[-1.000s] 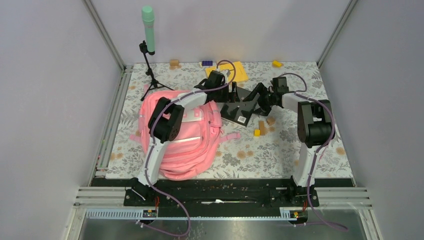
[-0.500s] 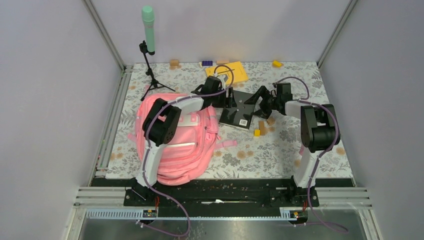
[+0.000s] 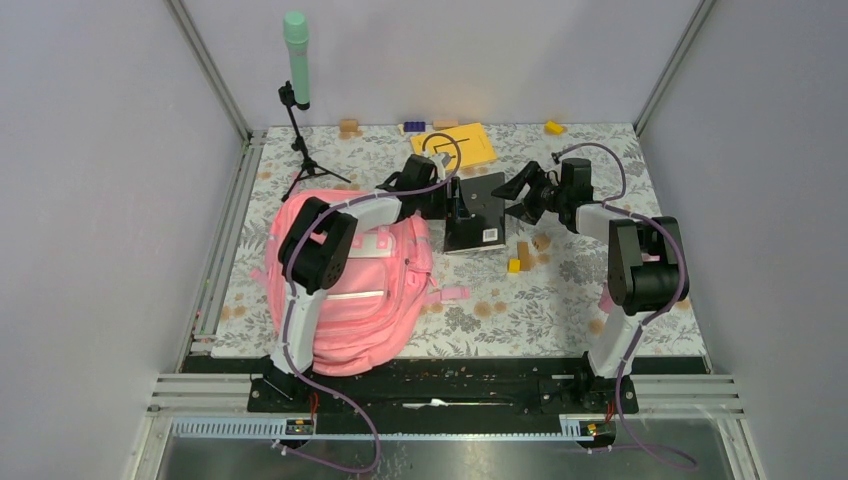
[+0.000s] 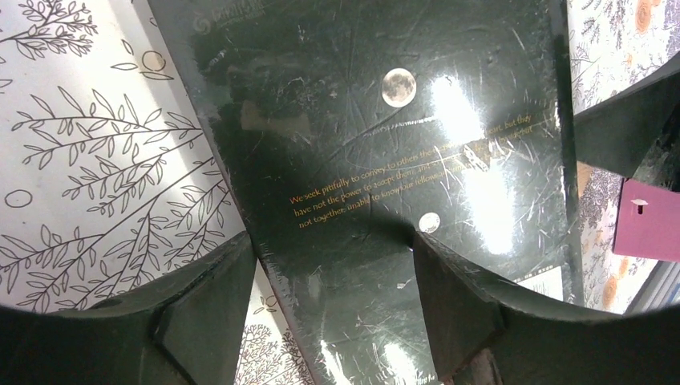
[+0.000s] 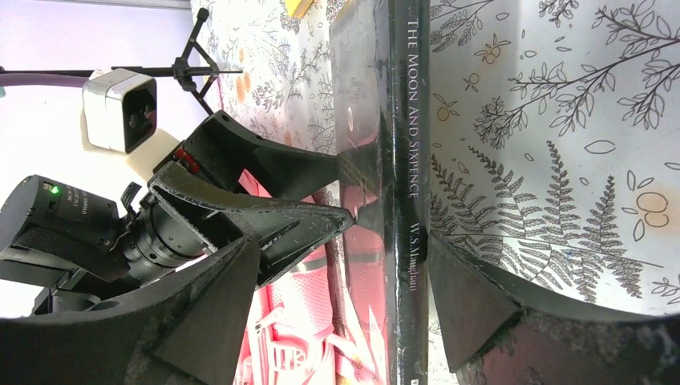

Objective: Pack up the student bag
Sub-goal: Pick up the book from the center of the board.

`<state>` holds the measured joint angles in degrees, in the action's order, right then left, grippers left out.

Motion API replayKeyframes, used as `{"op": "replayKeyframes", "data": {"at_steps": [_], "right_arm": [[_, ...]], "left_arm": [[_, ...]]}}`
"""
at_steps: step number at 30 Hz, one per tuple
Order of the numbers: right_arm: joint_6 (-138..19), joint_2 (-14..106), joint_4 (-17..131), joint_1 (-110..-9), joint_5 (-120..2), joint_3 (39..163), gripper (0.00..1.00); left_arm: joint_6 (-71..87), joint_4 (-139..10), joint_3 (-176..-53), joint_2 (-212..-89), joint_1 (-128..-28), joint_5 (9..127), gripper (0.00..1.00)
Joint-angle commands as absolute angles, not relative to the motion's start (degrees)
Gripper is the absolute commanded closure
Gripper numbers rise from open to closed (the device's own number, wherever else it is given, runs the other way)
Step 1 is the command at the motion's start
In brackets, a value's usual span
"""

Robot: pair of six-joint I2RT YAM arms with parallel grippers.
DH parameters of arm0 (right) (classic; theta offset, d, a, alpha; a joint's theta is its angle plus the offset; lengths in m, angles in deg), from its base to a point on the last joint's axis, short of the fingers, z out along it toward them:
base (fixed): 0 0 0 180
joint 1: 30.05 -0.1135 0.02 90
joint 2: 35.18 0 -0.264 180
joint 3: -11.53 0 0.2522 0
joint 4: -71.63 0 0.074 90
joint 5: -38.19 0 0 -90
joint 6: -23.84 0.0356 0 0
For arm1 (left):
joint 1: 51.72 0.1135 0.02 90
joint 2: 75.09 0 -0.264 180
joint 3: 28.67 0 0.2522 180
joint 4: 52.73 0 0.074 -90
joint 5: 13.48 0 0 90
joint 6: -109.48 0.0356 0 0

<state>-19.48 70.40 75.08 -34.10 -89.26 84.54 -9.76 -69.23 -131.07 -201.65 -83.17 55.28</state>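
The pink backpack (image 3: 350,290) lies flat at the left, and part of it shows in the right wrist view (image 5: 301,321). A black book (image 3: 475,210) lies flat on the table just right of the bag's top. Its cover fills the left wrist view (image 4: 385,144), and its spine faces the right wrist camera (image 5: 409,120). My left gripper (image 3: 452,198) is open with its fingertips (image 4: 240,257) against the cover. My right gripper (image 3: 520,195) is open, and its fingers (image 5: 461,297) straddle the spine loosely.
A yellow booklet (image 3: 462,145) lies behind the book. A microphone stand (image 3: 297,100) stands at the back left. Small blocks lie along the back edge (image 3: 349,127) and right of the book (image 3: 518,258). A magenta flat thing (image 4: 645,220) lies near the right arm.
The book has swung from lying diagonally to lying nearly square. The left gripper moved toward the front. The right gripper moved up.
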Motion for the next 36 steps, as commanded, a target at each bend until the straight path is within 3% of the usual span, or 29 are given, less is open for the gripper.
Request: {"op": "replayKeyframes", "data": {"at_steps": [1,7,12,18,24,28,32,36], "right_arm": [[-18.7,70.8,84.3,-37.7,-99.3,85.1,0.21],[-20.5,71.4,86.9,-39.2,-102.0,85.2,0.36],[-20.3,73.2,89.0,-39.8,-104.6,86.1,0.56],[-32.8,73.3,74.0,-41.5,-100.7,89.6,0.57],[-36.5,73.4,69.9,-41.9,-99.9,90.9,0.69],[-36.6,72.8,69.3,-42.0,-99.5,90.9,0.90],[-38.4,69.9,67.8,-42.0,-95.8,89.8,1.00],[-40.0,65.8,66.5,-42.0,-91.8,88.0,1.00]], "left_arm": [[-10.4,-64.7,-129.1,-199.2,-87.3,41.7,0.32],[-10.3,-60.8,-127.6,-198.6,-87.4,38.7,0.33],[-9.3,-58.5,-126.7,-197.6,-87.5,37.1,0.34],[-8.9,-56.1,-125.7,-196.7,-87.7,35.5,0.34],[-8.4,-54.5,-124.7,-196.1,-87.7,35.0,0.34],[-8.2,-54.2,-124.2,-195.1,-87.8,35.4,0.33],[-6.8,-54.8,-124.3,-192.8,-87.8,36.3,0.22],[-4.1,-56.8,-124.1,-189.3,-87.8,37.6,0.10]]}}
